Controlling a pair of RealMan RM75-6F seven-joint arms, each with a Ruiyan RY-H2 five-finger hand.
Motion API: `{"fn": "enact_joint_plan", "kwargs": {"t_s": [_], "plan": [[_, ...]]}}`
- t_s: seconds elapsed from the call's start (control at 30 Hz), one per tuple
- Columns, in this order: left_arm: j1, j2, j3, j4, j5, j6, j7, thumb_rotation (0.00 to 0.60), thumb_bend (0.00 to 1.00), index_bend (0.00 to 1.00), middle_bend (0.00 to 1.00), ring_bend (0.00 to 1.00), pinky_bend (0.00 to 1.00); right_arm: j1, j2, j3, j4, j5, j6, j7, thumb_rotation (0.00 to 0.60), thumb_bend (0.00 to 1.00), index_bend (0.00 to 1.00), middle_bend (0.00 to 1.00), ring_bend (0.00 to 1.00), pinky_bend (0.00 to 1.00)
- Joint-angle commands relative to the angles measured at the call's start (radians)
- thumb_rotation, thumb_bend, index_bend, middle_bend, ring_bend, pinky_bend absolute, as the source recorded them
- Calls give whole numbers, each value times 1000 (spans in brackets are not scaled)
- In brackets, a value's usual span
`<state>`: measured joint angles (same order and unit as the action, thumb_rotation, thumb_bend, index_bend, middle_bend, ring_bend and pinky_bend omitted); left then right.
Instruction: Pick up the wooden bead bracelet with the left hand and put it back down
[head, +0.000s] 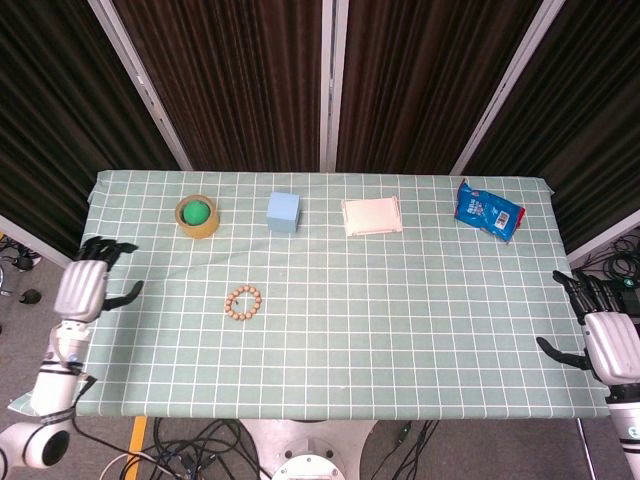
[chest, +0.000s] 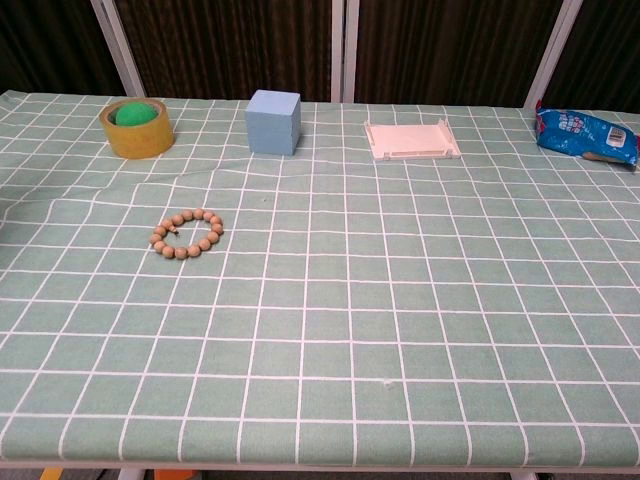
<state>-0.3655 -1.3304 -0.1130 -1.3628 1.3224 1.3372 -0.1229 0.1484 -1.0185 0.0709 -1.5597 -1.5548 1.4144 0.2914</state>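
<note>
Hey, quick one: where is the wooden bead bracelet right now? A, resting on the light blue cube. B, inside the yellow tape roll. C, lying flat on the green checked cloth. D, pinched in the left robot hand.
C: the wooden bead bracelet lies flat on the green checked cloth, with the left robot hand apart from it at the table's edge.

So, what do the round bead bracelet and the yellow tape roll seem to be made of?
The brown bead bracelet looks like wood: matte tan round beads with no glassy shine, though the grain is too small to see. The yellow tape roll looks like wound plastic or paper tape with a slightly glossy outer band; something green sits in its core, and its material cannot be told.
</note>
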Motion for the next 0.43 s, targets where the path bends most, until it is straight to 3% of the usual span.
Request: {"fn": "enact_joint_plan", "kwargs": {"t_s": [0.03, 0.43], "plan": [[90, 75, 58, -46, 8, 61, -3, 533, 285, 268, 303, 169, 115, 8, -8, -7, 5, -14, -9, 4, 600, 111, 55, 111, 0, 0], [299, 133, 162, -208, 115, 279, 11, 535, 285, 268, 302, 169, 105, -33, -48, -22, -39, -38, 79, -127, 600, 111, 13, 59, 0, 0]]}}
